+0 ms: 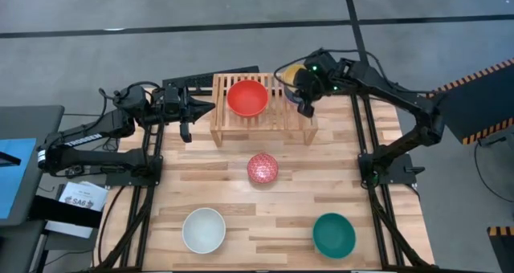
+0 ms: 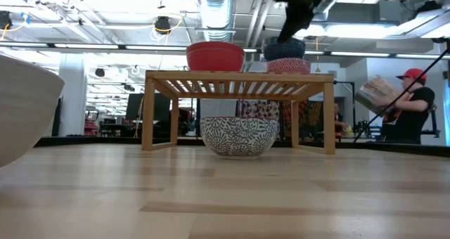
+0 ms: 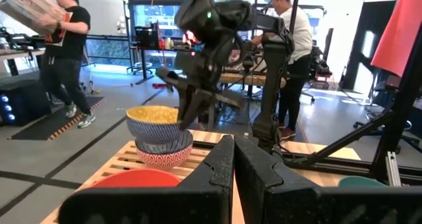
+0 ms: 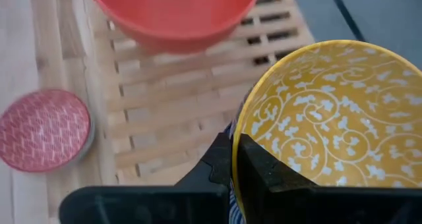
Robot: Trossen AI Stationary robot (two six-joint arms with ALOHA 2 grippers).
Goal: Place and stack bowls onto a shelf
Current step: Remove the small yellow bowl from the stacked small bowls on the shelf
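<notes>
Observation, with clock directions read off the high view and 12 at the table's far edge. The shelf sits toward 12 o'clock, its long axis running 9 to 3. The red bowl occupies its 9 o'clock half, mouth up. On the 3 o'clock half we see a stack of three: a red-patterned bowl at the bottom, the blue-striped bowl in the middle, and the yellow bowl being lifted off the top. The right gripper is over that stack, its fingers pinched on the yellow bowl's near rim, one inside and one outside. We judge a rim pinch was chosen because it lets the bowl be lifted off the stack. Being round, each bowl has no long axis in plan; its axis stands vertical, opening upward, though the yellow one appears tilted, not seated. The left gripper waits clenched and empty just off the shelf's 9 o'clock end, clear of the work. On the table, the pink-red patterned bowl lies at centre, the white bowl toward 7 o'clock and the teal bowl toward 5 o'clock, all mouth up and well apart.
</notes>
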